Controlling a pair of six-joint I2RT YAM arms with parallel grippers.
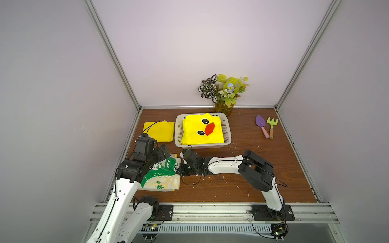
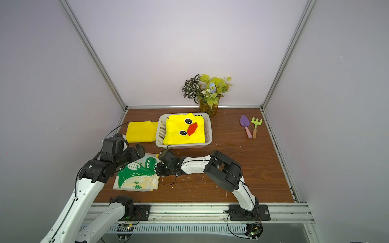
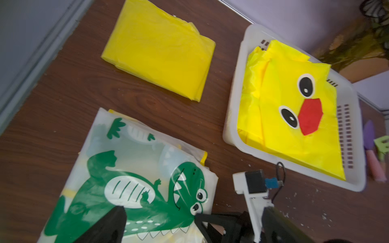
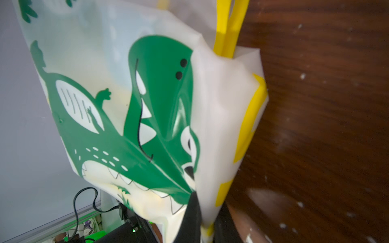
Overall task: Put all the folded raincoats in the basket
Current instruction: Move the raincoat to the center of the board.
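A folded translucent raincoat with a green crocodile print lies at the front left of the table. My right gripper is shut on its right edge, which is bunched up between the jaws. My left gripper hangs open over the raincoat's far left part, one of its fingers above the print. The white basket stands behind and holds a yellow duck-face raincoat.
A plain yellow folded raincoat lies left of the basket. A potted plant stands at the back wall. A purple trowel and a green rake lie at the right. Frame rails edge the table.
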